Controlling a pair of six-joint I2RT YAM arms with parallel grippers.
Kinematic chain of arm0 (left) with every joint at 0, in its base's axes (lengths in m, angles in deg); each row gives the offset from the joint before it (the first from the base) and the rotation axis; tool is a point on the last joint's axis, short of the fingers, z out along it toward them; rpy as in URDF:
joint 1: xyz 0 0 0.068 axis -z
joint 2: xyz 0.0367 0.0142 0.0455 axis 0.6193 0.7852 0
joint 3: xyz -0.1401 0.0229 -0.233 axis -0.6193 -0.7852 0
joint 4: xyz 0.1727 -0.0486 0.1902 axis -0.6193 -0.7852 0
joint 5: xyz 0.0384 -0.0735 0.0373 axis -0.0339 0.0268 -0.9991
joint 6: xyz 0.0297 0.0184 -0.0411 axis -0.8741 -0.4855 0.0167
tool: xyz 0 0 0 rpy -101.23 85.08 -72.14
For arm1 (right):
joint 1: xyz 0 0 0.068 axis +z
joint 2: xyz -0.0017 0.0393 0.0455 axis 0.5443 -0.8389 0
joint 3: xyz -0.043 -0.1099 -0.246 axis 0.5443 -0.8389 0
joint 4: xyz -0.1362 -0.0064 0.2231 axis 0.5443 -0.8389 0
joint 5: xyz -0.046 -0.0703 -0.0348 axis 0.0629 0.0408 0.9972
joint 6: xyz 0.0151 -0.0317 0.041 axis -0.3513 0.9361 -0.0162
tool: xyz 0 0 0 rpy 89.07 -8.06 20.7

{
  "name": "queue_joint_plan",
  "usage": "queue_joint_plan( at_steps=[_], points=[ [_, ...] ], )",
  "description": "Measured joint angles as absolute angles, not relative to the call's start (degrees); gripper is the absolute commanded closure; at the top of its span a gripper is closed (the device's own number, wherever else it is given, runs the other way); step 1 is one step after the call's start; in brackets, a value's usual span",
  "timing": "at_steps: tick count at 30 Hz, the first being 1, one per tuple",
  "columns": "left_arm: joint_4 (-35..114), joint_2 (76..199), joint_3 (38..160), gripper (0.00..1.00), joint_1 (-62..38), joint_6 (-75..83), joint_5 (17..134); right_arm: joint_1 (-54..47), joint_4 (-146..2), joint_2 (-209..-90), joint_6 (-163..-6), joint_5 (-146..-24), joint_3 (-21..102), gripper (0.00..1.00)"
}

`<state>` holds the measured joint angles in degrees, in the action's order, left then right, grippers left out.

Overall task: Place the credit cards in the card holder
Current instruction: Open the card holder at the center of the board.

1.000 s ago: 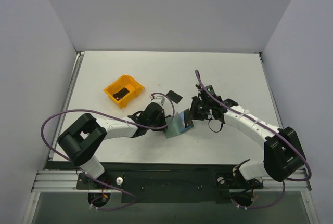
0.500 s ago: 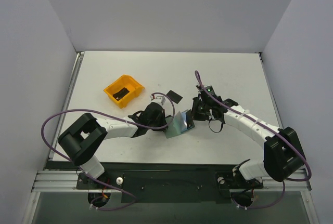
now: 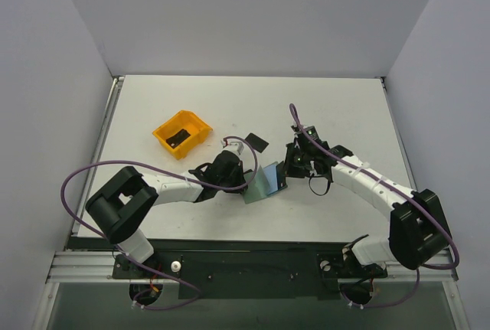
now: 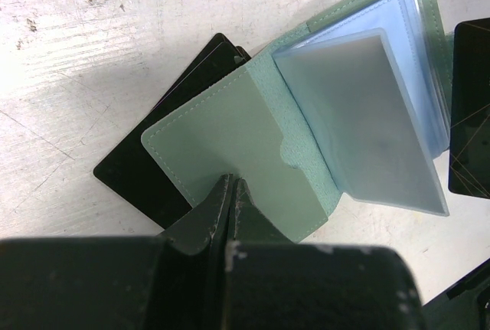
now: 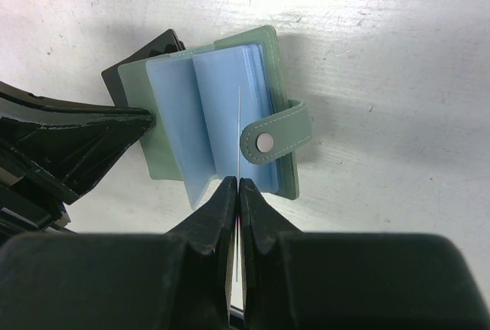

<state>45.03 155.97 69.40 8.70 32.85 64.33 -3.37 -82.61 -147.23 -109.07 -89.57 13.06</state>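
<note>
The card holder (image 3: 266,181) is a sage-green wallet lying open at the table's middle, its light-blue sleeves (image 5: 207,108) fanned up and its snap tab (image 5: 276,138) on the right. My left gripper (image 4: 231,184) is shut and presses on the inner face of its green cover (image 4: 222,142). Black credit cards (image 4: 142,169) lie under that cover. My right gripper (image 5: 239,186) is shut on a black card seen edge-on (image 5: 239,138), its tip among the sleeves. That card shows at the right edge of the left wrist view (image 4: 468,108). In the top view the left gripper (image 3: 246,186) and the right gripper (image 3: 286,171) flank the wallet.
An orange bin (image 3: 193,125) stands at the left with a black card (image 3: 177,138) inside. Another black card (image 3: 258,143) lies on the table just behind the wallet. Grey walls close the table on three sides.
My right gripper has shifted slightly to the right with its card. The wallet's raised side has tipped a little. The left arm holds still.
</note>
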Motion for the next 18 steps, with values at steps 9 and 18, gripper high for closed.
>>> queue_joint_plan(
  at_steps=[9,18],
  points=[
    [45.08,155.99,69.43,1.00,8.70,32.83,64.40,-3.33,-82.39,-149.72,-108.91,-89.51,13.06,1.00],
    [45.06,156.23,69.69,1.00,8.70,32.70,64.59,-2.15,-80.86,-156.19,-108.89,-87.87,13.06,1.00]
  ],
)
